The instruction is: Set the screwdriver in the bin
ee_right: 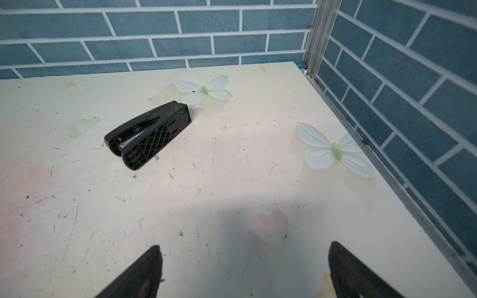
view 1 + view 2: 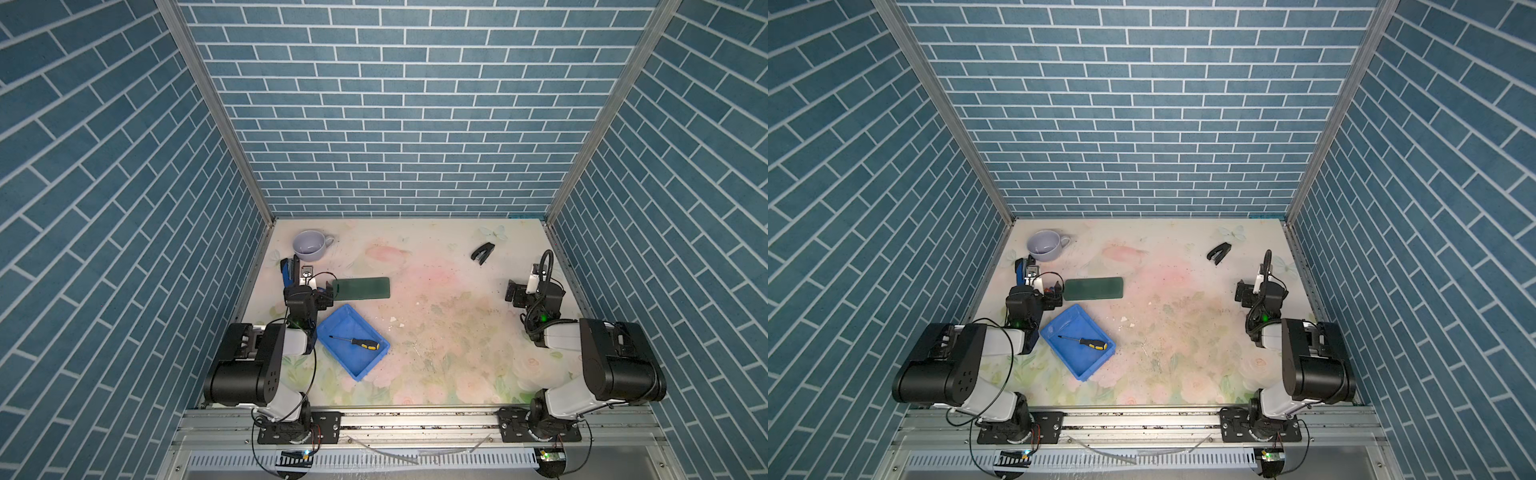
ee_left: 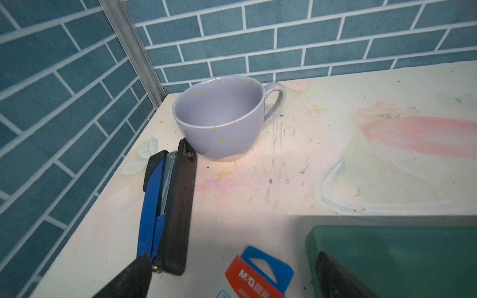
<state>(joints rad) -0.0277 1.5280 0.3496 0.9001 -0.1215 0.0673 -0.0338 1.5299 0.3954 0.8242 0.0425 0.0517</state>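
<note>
The screwdriver (image 2: 355,341) (image 2: 1084,341), black and yellow handle with a thin dark shaft, lies flat inside the blue bin (image 2: 347,322) (image 2: 1070,322) in both top views, near the left arm's base. Neither wrist view shows them. My left gripper (image 2: 311,286) (image 3: 233,258) hovers beyond the bin, open, one finger by a blue stapler and the other over a green slab, with nothing gripped. At the right side of the table my right gripper (image 2: 534,286) (image 1: 244,247) is open over bare tabletop, far from the bin.
A lavender mug (image 2: 309,245) (image 3: 219,116) stands at the back left, touching a blue stapler (image 3: 165,206). A green slab (image 2: 362,287) lies just behind the bin. A red and blue staple pack (image 3: 258,273) lies under the left gripper. A black stapler (image 2: 482,252) (image 1: 148,134) lies at the back right. Brick-patterned walls enclose three sides.
</note>
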